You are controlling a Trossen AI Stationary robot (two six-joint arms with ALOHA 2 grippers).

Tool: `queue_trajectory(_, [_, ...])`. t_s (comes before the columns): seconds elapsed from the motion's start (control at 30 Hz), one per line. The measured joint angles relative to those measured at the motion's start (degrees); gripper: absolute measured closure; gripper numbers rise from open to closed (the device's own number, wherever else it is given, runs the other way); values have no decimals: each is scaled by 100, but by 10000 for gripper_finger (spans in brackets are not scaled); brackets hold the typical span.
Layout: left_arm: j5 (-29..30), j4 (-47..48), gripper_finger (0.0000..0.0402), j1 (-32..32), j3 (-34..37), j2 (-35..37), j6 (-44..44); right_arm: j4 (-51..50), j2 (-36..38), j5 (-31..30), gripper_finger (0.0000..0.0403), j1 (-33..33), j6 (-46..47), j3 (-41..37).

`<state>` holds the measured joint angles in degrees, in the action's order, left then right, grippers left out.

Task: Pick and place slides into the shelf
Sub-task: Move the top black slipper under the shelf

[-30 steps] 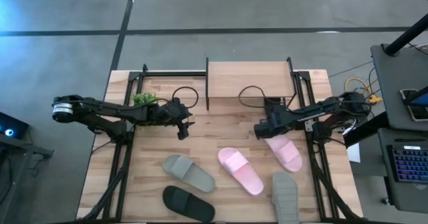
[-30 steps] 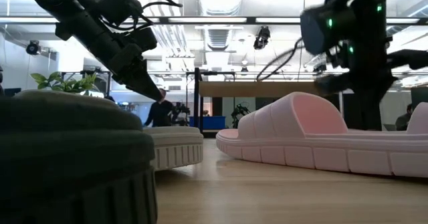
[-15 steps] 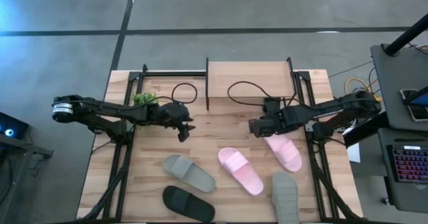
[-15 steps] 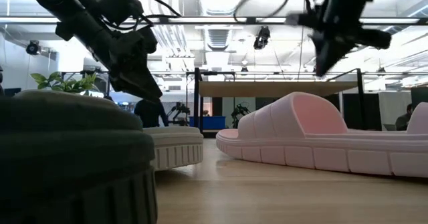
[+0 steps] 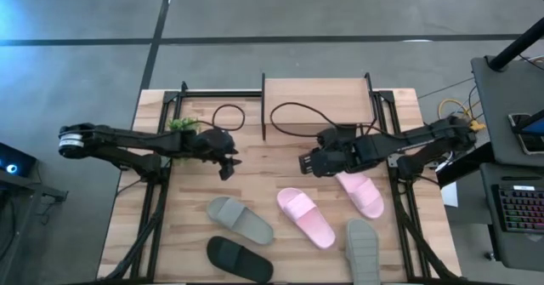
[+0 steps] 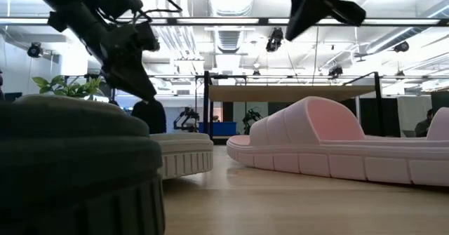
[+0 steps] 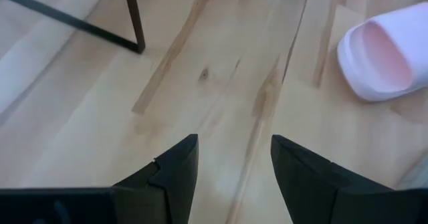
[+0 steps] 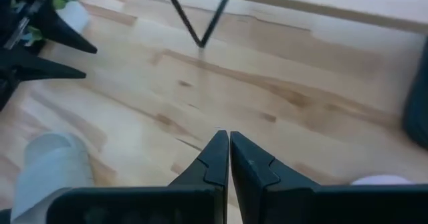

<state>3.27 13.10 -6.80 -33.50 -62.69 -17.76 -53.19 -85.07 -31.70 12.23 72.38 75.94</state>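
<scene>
Five slides lie on the table's near half: two pale pink ones, two grey ones and a black one, all sole down but the right-hand grey one, which is sole up. The shelf stands on its thin black legs at the far middle. My left gripper hovers open over bare wood left of centre, with nothing between its fingers. My right gripper is shut on nothing. It hangs high above the table just left of the right-hand pink slide and in front of the shelf.
A small green plant stands at the far left, behind my left arm. Black cables loop over the table in front of the shelf. Bare wood lies between the two grippers. The black slide fills the low view's foreground.
My right gripper has risen well above the table and gone toward the table's left edge, away from the right-hand pink slide. It has tipped from pointing steeply down to a slant and stayed shut. My left gripper has risen a little and rolled slightly. No slide has moved.
</scene>
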Motion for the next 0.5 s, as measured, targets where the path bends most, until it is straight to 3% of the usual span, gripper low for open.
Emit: queue_trajectory(0.5, [10, 0, 228, -1, 2, 78, -15, 11, -215, 13, 394, 152, -45, 396])
